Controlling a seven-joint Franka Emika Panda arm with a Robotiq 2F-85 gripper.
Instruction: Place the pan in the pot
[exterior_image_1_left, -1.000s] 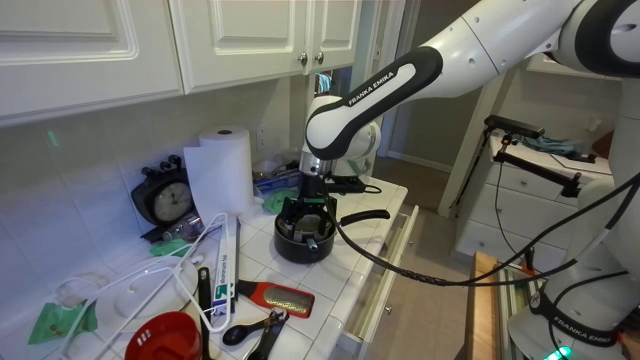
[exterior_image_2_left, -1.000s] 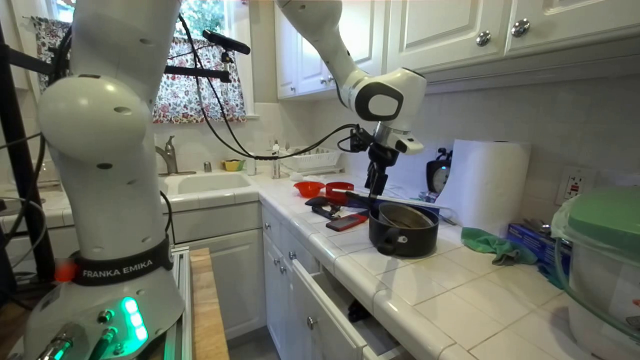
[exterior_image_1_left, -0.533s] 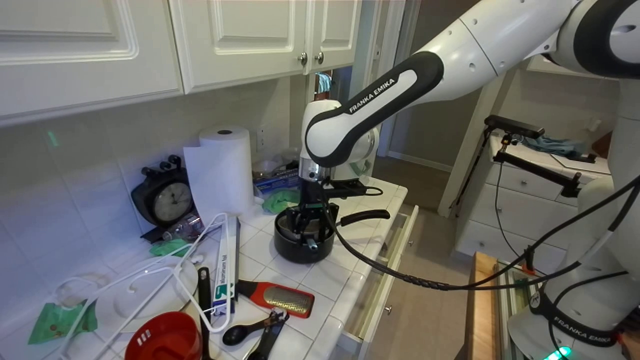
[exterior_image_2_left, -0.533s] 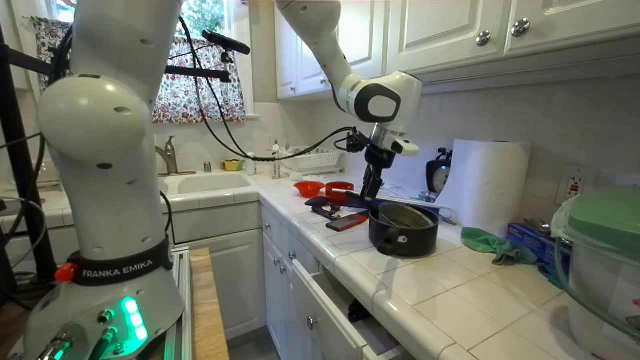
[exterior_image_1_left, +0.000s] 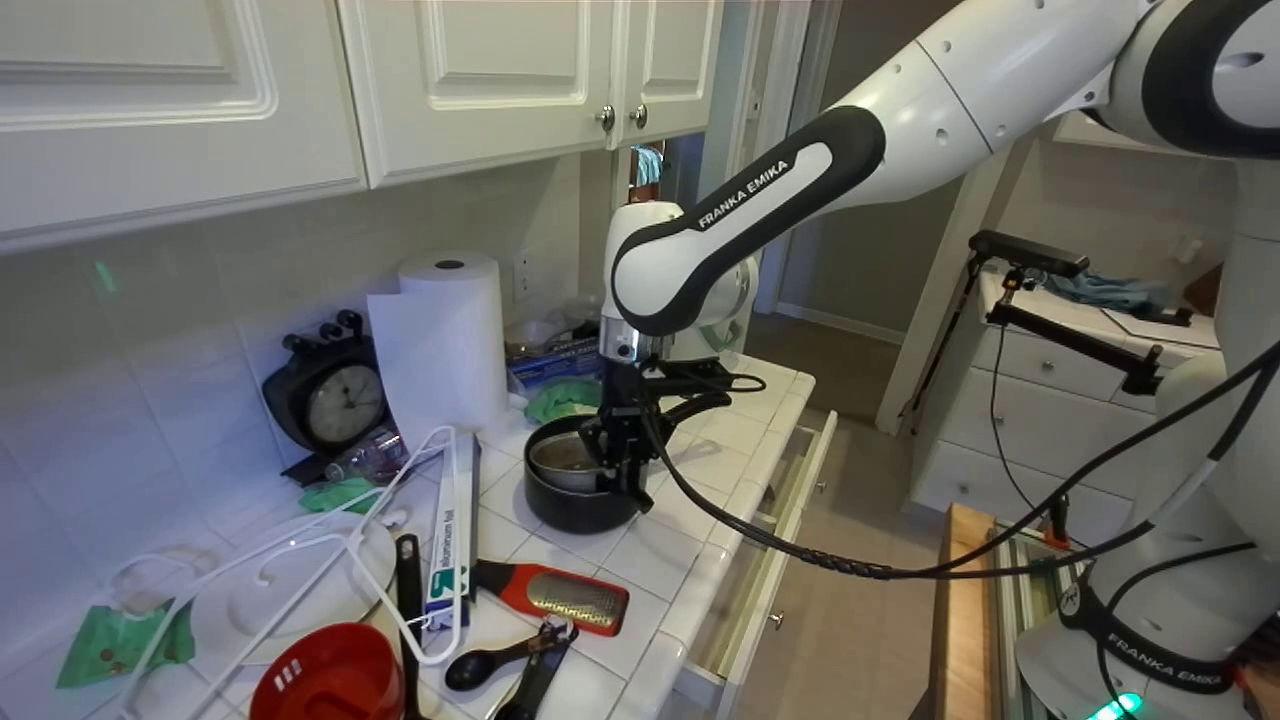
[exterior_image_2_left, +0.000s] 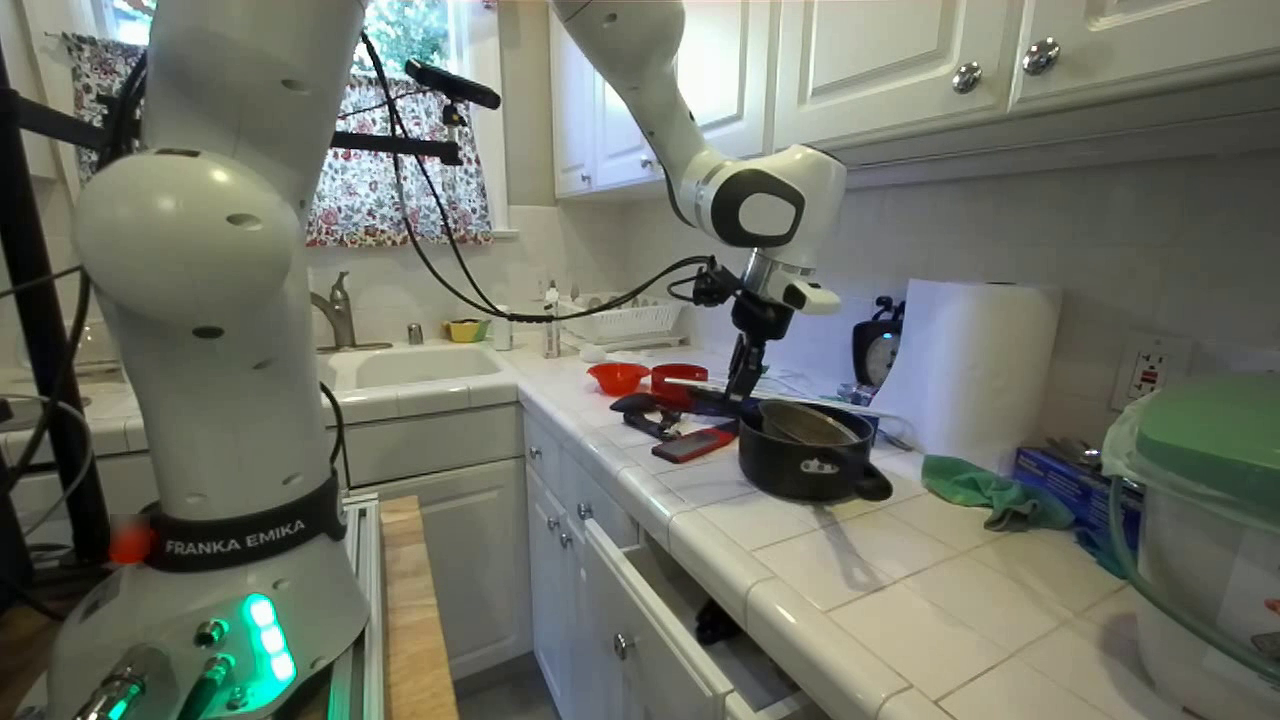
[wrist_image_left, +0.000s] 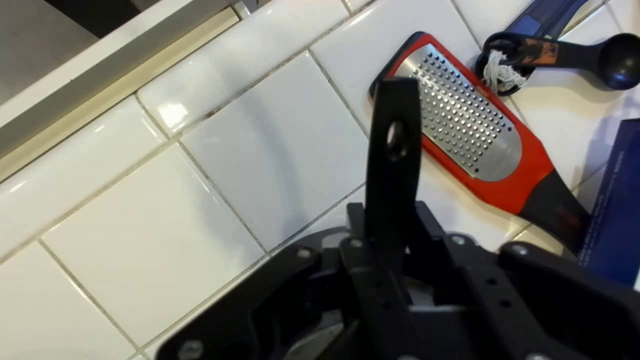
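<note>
Silvery-grey pan (exterior_image_1_left: 565, 460) sits inside the pot (exterior_image_1_left: 578, 514), beside the end effector (wrist_image_left: 390, 220) clamped on its handle (wrist_image_left: 392, 182).

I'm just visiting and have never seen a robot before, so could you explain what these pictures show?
The big white machine is a robot arm, a jointed limb ending in a black two-fingered gripper. Two views look on from outside, from different places. The close-up is taken from the arm's wrist, which is why the gripper looms at its bottom.

On the white tiled counter are a paper-towel roll, a red-edged grater, a dark spoon and a black pot, among other things. A small silvery pan sits inside the pot; whether it touches the bottom is hidden. The gripper is closed on the pan's dark handle.
</note>
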